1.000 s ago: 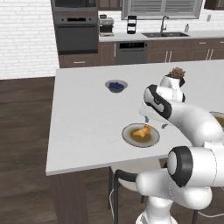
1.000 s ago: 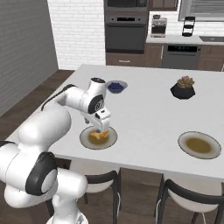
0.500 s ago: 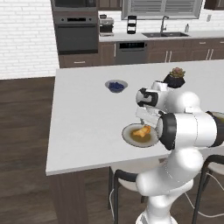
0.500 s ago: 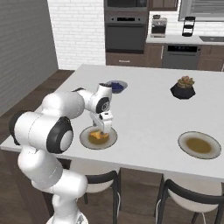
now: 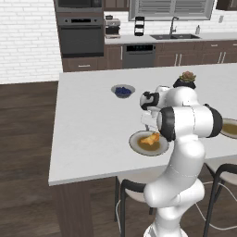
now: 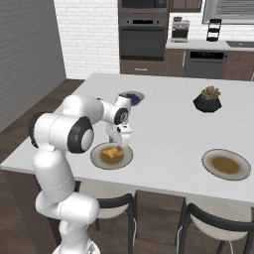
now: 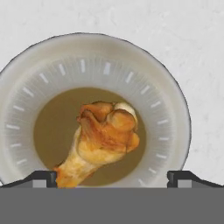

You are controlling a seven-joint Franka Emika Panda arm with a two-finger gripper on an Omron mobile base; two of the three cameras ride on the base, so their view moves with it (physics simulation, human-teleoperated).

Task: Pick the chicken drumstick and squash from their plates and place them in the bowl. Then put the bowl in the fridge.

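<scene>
The gripper [image 6: 120,147] hangs directly above the near plate [image 6: 95,159], pointing down at it. In the hand view its two fingertips [image 7: 43,178] sit wide apart at either side of the plate [image 7: 170,113], with nothing between them; the jaws are open and hold nothing. The drumstick [image 7: 101,139] lies on the plate's olive-brown centre, thick end toward the middle, bone end toward the left fingertip. In the left base view the drumstick [image 5: 151,138] shows beside the arm. A second plate [image 6: 226,164] lies well apart on the same counter [image 6: 163,124]. A blueberry bowl [image 6: 132,96] and a plant pot [image 6: 208,101] stand farther back.
</scene>
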